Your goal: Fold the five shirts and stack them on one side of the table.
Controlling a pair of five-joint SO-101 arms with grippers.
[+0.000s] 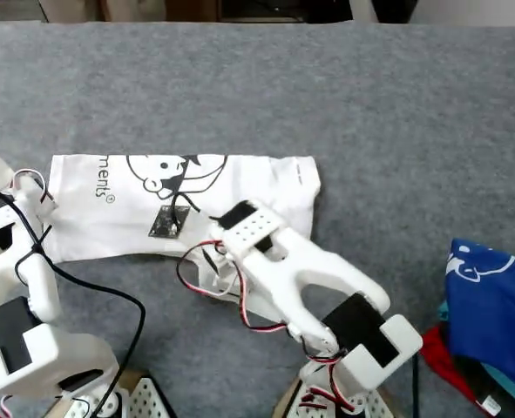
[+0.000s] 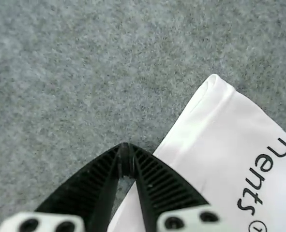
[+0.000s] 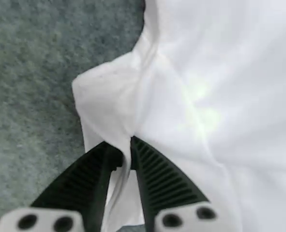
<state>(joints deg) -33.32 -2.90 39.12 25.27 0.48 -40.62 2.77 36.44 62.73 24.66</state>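
- While the white shirt (image 1: 240, 187) lies flat mid-worktop (image 1: 344, 87), print up and folded into a long band, both arms sit along the edge nearest their bases.
- R tool (image 3: 126, 150): jaws narrow, nipped on a bunched flap of the shirt's near edge, prob. a sleeve or hem corner. The grip looks taken there so the flap can be carried over for the next fold.
- L tool (image 2: 126, 157): jaws closed tip to tip, right at the shirt's end edge. Can't tell if cloth is caught betw. them. Likely placed to pin or lift that end so the band doesn't skew.
- Blue shirt (image 1: 488, 305) tops a folded pile at the worktop's right side, well apart from the white one. Looks like the stack spot, so the white shirt prob. goes there once folded.
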